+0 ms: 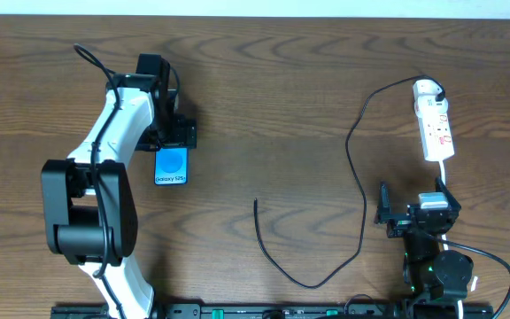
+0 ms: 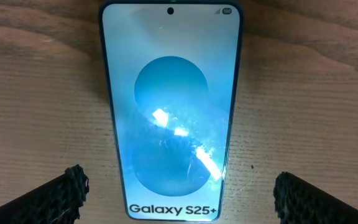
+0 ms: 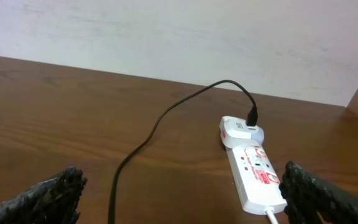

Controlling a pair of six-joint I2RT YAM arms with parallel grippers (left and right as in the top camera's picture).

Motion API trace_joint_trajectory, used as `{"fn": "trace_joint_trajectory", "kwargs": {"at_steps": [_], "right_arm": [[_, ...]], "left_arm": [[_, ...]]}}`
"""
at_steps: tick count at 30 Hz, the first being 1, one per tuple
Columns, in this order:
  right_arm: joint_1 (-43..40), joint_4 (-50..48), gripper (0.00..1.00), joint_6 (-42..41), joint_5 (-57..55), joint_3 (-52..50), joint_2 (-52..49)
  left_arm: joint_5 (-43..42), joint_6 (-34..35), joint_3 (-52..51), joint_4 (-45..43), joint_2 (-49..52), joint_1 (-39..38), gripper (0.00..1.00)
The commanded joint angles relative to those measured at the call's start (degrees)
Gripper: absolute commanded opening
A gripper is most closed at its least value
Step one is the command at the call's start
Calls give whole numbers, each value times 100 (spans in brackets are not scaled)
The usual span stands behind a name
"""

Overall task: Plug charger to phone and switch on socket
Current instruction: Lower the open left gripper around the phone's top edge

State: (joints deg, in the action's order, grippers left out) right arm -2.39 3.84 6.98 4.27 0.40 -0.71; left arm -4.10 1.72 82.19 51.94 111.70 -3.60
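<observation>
The phone (image 1: 171,167) lies flat on the wooden table, its blue screen lit and facing up. My left gripper (image 1: 177,140) hovers directly over it, open. In the left wrist view the phone (image 2: 170,112) fills the middle, and the left gripper (image 2: 179,202) has a fingertip on either side, clear of the frame. The white socket (image 1: 435,124) lies at the far right with the charger's black plug (image 3: 252,116) in its rounded end. The charger cable (image 1: 361,190) loops down to a free tip (image 1: 256,203). My right gripper (image 1: 417,206) stands open just below the socket (image 3: 253,177), holding nothing.
A white cord (image 1: 442,173) runs from the socket's near end toward my right arm. The charger's loop (image 1: 312,283) lies on the table between the two arms. A pale wall (image 3: 179,37) rises behind the table's far edge.
</observation>
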Motion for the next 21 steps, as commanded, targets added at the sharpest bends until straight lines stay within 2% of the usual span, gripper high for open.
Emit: {"fn": "trace_joint_trajectory", "kwargs": {"at_steps": [1, 7, 21], "right_arm": [[-28, 22, 99, 81, 13, -11, 39], [-28, 22, 99, 81, 13, -11, 39], [-28, 22, 99, 81, 13, -11, 39]], "left_arm": [[74, 90, -72, -61, 177, 13, 98], [385, 90, -72, -151, 223, 13, 98], [345, 332, -114, -387, 232, 13, 98]]}}
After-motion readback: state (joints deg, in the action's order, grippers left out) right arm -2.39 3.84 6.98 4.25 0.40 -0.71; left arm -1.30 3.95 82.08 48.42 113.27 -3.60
